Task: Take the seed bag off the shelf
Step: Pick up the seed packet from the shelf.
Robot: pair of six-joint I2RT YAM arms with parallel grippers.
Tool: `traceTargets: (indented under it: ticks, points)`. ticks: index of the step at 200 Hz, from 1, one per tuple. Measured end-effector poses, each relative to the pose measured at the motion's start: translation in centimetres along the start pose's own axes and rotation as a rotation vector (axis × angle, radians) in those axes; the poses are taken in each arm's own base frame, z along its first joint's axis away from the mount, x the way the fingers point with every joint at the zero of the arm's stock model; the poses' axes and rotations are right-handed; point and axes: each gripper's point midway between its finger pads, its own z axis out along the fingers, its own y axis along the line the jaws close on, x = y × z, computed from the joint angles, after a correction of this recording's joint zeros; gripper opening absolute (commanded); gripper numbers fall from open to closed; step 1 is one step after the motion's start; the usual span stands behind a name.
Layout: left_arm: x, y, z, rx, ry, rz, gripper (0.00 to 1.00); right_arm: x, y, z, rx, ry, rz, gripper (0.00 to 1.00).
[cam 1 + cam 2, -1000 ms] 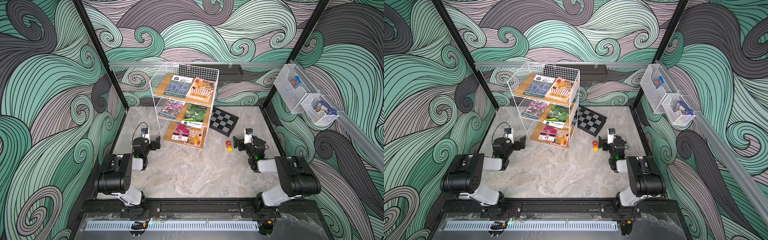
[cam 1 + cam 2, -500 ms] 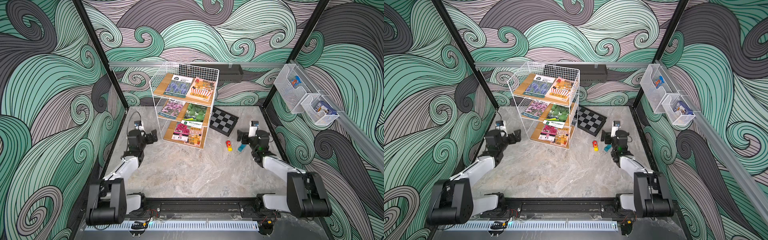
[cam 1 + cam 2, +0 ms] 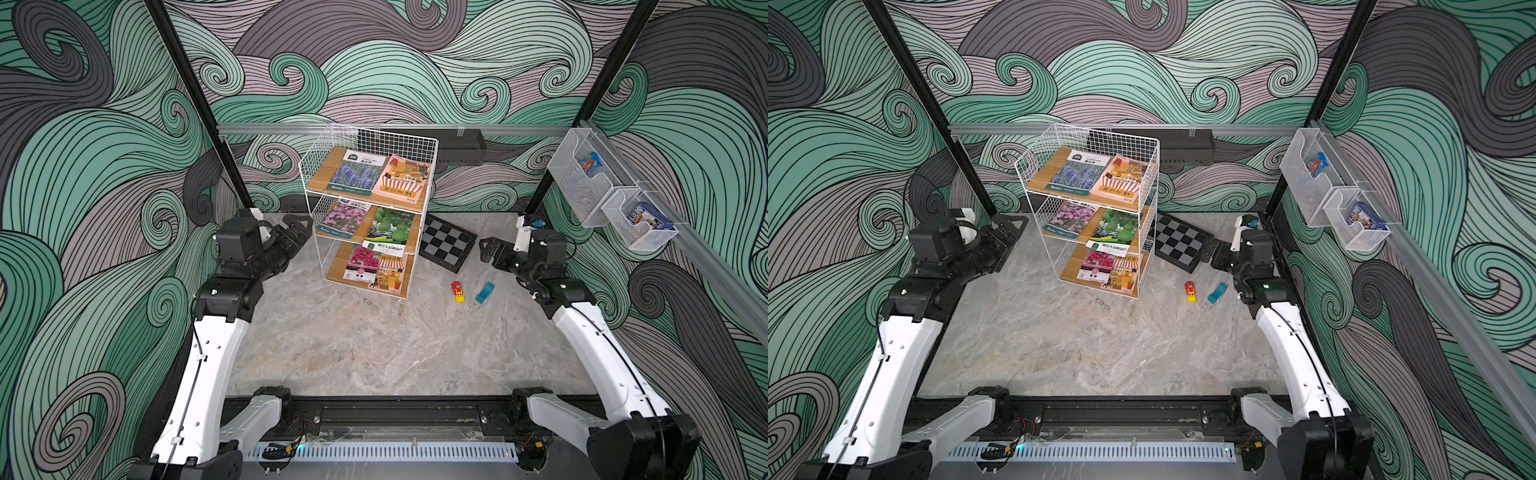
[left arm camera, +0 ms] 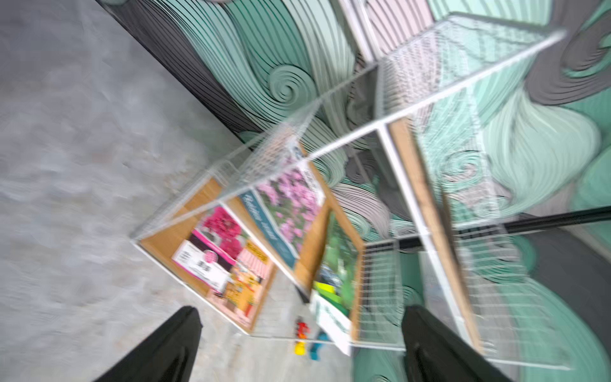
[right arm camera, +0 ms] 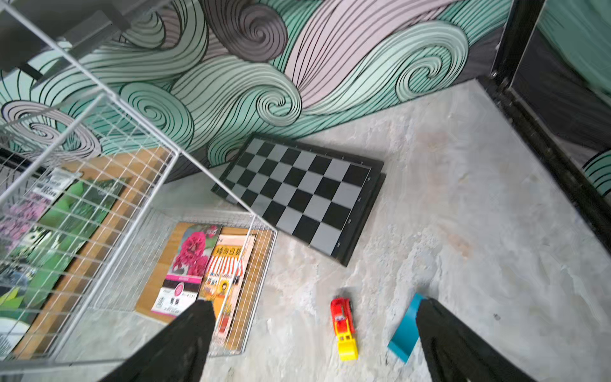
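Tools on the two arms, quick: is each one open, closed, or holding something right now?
Left tool: open, holding nothing.
Right tool: open, holding nothing.

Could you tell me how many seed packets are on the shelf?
6, two per shelf tier. Top: lavender, peach. Middle: pink, green. Bottom: magenta, orange. Others may hide beneath.

Left wrist view was smeared with motion blur, so we couldn't read the print on any seed bag point(image 4: 287, 198), though the shelf point(image 4: 383, 122) was within the frame. Both wrist views cut the left gripper point(image 4: 301, 308) and right gripper point(image 5: 315, 301) fingers at the edge. We saw a blue block point(image 5: 405, 330) partly behind a right finger. In the clear bins point(image 3: 577, 195) the contents were too small to identify.
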Motion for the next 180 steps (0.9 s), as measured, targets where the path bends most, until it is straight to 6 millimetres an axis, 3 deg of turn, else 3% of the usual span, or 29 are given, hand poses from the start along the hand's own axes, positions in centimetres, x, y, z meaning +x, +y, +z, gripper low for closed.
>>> traceTargets:
  ticks: [29, 60, 138, 180]
  points:
    - [0.9, -5.6, 0.7, 0.104, 0.081, -0.143, 0.99, 1.9, 0.6, -0.6, -0.024, 0.074, 0.023, 0.99]
    - [1.6, -8.0, 3.1, 0.114, 0.121, -0.242, 0.99, 2.6, 1.2, -1.5, -0.059, 0.098, 0.039, 0.99]
    - [-0.2, -7.9, 7.7, 0.009, 0.062, -0.334, 0.99, 4.0, 2.2, -2.3, -0.118, 0.140, 0.078, 0.99]
    - [0.6, -5.3, 9.9, -0.122, 0.083, -0.334, 0.99, 4.7, 2.2, -2.5, -0.127, 0.150, 0.092, 0.99]
